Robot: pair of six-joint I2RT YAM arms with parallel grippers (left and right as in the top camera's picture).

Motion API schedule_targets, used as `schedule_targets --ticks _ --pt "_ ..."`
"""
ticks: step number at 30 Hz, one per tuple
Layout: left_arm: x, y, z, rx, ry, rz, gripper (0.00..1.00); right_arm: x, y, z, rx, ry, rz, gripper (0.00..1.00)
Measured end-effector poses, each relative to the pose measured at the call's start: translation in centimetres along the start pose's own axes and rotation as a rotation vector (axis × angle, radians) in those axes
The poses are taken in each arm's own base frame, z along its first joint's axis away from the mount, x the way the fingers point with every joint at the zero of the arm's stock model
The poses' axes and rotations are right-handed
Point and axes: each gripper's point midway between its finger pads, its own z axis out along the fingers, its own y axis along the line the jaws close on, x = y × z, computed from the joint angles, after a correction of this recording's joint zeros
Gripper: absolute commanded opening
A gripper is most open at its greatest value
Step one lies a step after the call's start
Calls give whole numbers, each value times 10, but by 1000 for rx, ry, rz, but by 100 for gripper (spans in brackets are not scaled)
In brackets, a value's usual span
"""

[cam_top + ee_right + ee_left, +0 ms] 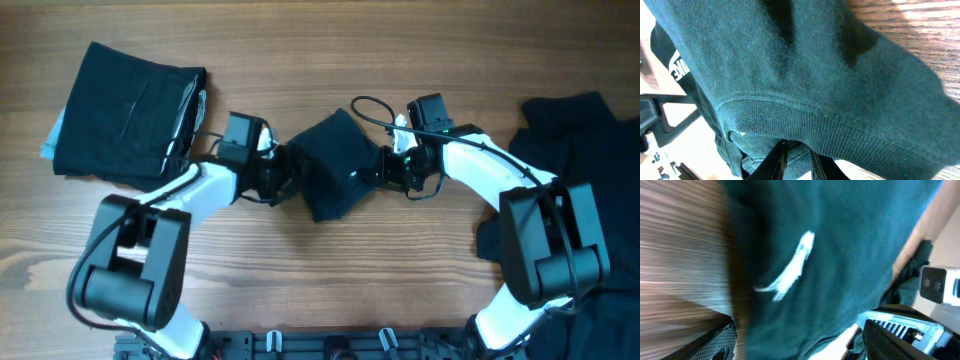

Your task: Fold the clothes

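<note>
Three groups of dark clothes show the progress. The part-folded shirt (335, 165), a compact dark bundle lying askew at the middle of the table (320, 50), serves as the reference here. Well to its left and farther from the robot lies the folded stack (125, 110), squared off; this share of the work is judged done. Well to its right sprawls the unfolded heap (570, 120), partly hidden by the right arm; this share is judged left to do. The shirt itself seems near the end of its folding but is not yet on the stack.

The left claw (278, 172) meets the shirt's left edge and the right claw (385, 167) its right edge. Only the overhead view shows stack, heap and both arms together, yet it hides how the jaws stand. The left wrist view, though blurred, adds a white logo (790, 272) on the shirt and shows the left fingers (715, 342) spread wide at the lower corners, so that claw appears released. The right wrist view alone shows a ribbed collar (805, 125), with that claw's tips slightly apart at the cloth just beneath it: part open, not clenched on the shirt.
</note>
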Motion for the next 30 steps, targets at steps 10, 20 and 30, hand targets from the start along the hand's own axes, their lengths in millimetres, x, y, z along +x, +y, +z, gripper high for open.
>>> schedule_targets --ticks 10,20,30 --pt "6 -20 38 54 14 -26 22 0 0 0 0 0 0 20" --pt "5 -4 36 -18 -15 77 25 10 15 -10 -84 43 19 16" --pt "-8 -11 18 16 -44 72 65 -26 28 -20 -111 -108 49 5"
